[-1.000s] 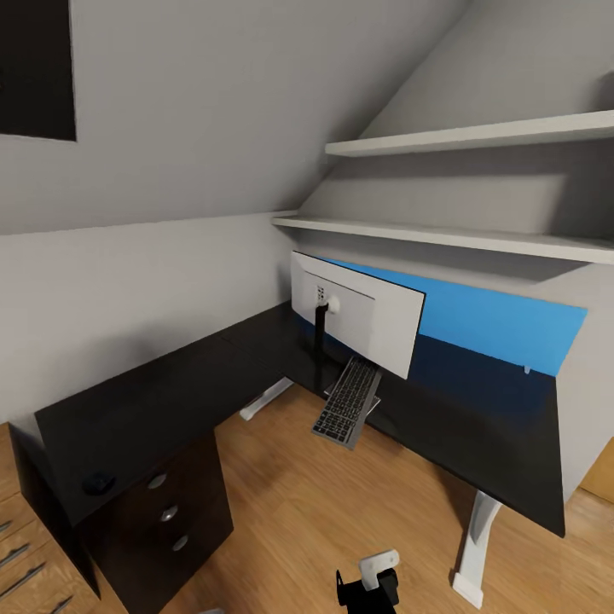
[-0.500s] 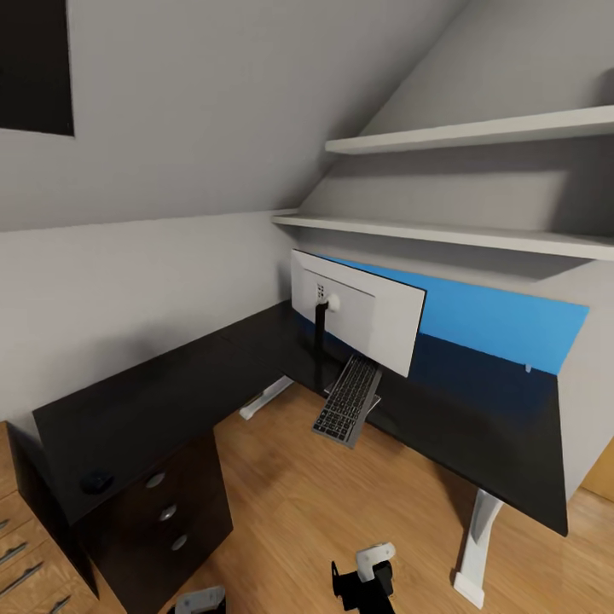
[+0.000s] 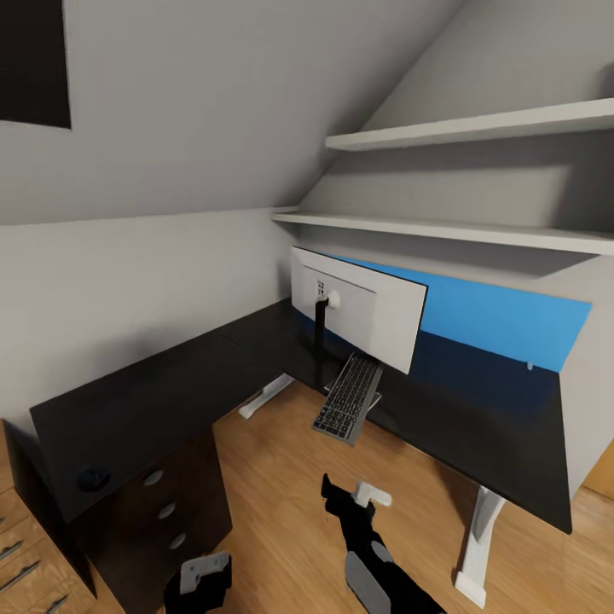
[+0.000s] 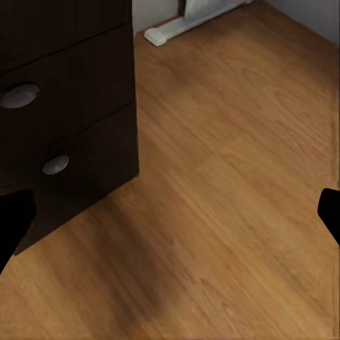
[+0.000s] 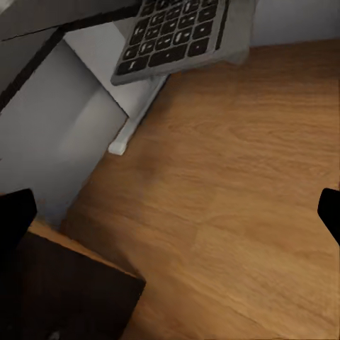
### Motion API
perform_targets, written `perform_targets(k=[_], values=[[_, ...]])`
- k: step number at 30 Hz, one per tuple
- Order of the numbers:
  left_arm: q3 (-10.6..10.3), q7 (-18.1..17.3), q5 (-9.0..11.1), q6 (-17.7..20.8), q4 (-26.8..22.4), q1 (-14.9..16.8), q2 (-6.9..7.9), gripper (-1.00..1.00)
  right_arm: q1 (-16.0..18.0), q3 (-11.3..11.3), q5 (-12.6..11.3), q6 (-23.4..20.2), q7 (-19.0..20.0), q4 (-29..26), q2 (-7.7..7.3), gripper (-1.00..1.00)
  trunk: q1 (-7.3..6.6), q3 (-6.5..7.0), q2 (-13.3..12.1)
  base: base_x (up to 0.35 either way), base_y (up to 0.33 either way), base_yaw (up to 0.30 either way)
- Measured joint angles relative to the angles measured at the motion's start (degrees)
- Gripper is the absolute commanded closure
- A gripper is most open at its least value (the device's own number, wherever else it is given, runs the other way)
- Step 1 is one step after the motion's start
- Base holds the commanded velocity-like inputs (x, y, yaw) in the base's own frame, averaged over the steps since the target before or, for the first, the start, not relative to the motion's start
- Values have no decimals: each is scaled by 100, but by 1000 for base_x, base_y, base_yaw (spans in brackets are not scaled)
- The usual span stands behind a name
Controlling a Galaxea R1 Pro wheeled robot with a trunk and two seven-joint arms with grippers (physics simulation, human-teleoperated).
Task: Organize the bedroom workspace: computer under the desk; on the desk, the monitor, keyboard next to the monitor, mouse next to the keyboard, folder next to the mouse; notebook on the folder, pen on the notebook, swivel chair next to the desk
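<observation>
The monitor (image 3: 358,311) stands on the black L-shaped desk (image 3: 170,392) with its pale back toward me. Below it the keyboard (image 3: 348,399) lies tilted, sticking out over the desk's front edge; the right wrist view catches it as the keyboard (image 5: 180,35) above the floor. The mouse (image 3: 92,477) sits on the desk's near left end, over the drawer unit (image 3: 162,512). My right gripper (image 3: 339,501) hangs open above the floor, short of the keyboard. My left gripper (image 3: 200,578) is open, low beside the drawers (image 4: 64,120). Folder, notebook, pen, computer and swivel chair are out of view.
A bright blue panel (image 3: 495,320) runs along the wall behind the desk. Two white shelves (image 3: 443,230) hang above it under the sloped ceiling. White desk legs (image 3: 477,546) stand on the wood floor (image 3: 281,495). A light-wood cabinet (image 3: 21,554) adjoins the drawers.
My right arm has risen and reached forward toward the keyboard. My left gripper has come up into the bottom of the head view. The head view has shifted slightly.
</observation>
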State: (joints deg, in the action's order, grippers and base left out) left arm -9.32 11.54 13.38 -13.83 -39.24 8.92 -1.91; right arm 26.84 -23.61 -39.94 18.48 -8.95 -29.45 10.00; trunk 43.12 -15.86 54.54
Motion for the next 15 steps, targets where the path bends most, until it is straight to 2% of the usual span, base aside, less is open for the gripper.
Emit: perform_targets(k=[1,2,4,5,6,8,9,13,14,15], values=[[-1,1,2,110,-136,0,0,-100,0,42,-192,-87,39,-117,0,-100,22,-18,40,0,0,0],[-5,3,-3,431,-444,-2,1,-100,2,108,-558,-272,107,-325,0,-100,44,-36,80,0,0,0],[-8,3,-3,896,-855,-29,1,-100,1,165,-932,-480,171,-533,0,-100,88,-72,160,0,0,0],[-16,5,1,1395,-1337,-95,1,-100,1,235,-1262,-692,237,-729,-45,-100,110,-90,201,0,0,0],[-22,4,2,2240,-2179,-229,-5,-100,0,309,-1762,-994,350,-1024,-203,-100,132,-107,240,0,0,0],[-26,2,-2,2859,-2898,-307,-12,-100,0,341,-2091,-1186,481,-1192,-356,-100,176,-144,321,0,0,0],[-30,0,7,3442,-3471,-353,-23,-100,1,361,-2365,-1339,633,-1295,-508,-100,198,-161,361,0,0,0],[-52,5,48,4478,-4390,-405,-75,-100,0,372,-2782,-1547,924,-1406,-791,-100,286,-234,522,0,0,0],[-59,9,65,4796,-4664,-419,-159,-100,1,374,-2914,-1603,1030,-1432,-896,-100,308,-252,562,0,0,0],[-60,12,87,5072,-4915,-433,-359,-100,1,378,-3055,-1652,1161,-1437,-1018,-100,330,-270,602,0,0,0]])
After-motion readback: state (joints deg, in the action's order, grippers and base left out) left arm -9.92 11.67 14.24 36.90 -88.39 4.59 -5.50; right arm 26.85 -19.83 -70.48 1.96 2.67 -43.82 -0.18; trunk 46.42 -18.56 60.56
